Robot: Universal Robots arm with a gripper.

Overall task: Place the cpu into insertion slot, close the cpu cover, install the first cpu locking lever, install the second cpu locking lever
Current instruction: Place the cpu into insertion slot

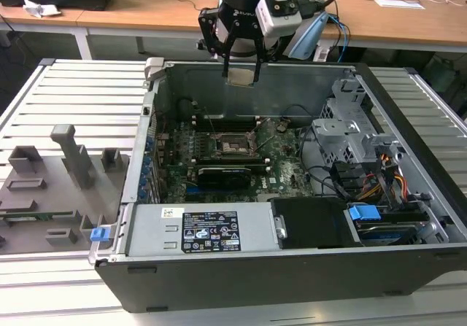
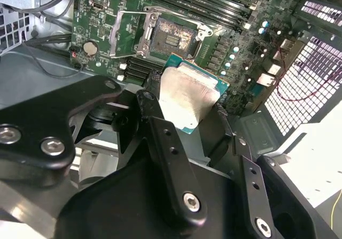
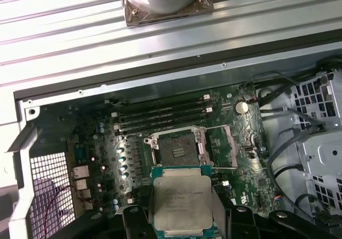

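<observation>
Claw (image 1: 242,69) is clamped on the cpu (image 1: 242,76) by its edges, pointing straight down at top centre of the exterior view, over the case's far wall (image 1: 292,85). Down inside, front to back: power supply (image 1: 204,231), long black card (image 1: 230,174), then the uncovered socket (image 1: 232,145) mid-frame, well below the chip.

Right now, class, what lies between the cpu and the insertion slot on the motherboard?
Nothing: in the exterior view the cpu, held in the jaws, hangs above the insertion slot with bare air between them.
</observation>
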